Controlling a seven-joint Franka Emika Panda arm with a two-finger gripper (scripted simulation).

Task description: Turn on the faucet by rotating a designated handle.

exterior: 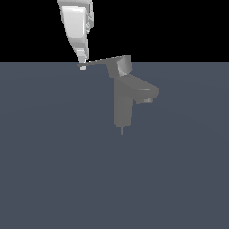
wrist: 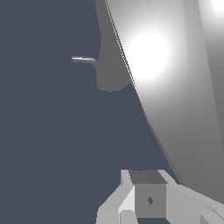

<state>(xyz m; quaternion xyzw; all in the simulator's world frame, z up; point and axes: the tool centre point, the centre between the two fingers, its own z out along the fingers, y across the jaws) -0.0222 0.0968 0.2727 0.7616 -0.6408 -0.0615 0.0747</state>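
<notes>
A plain grey faucet (exterior: 123,105) stood upright near the middle of a dark blue-grey table (exterior: 53,170), toward its far edge. Its squarish column rose straight up, and a short thick spout (exterior: 145,91) angled out toward the exterior view's right. On top sat a blocky hub, and from it the handle (exterior: 100,62), a long thin flat lever, reached out toward the exterior view's left, roughly level. A white robot arm (exterior: 76,22) came down from above, and its gripper (exterior: 82,66) was at the handle's far tip, apparently touching it. Whether the claw was released or clenched on the lever could not be told. In the wrist view, the lever (wrist: 175,87) filled much of the picture as a broad, brightly lit grey surface.
</notes>
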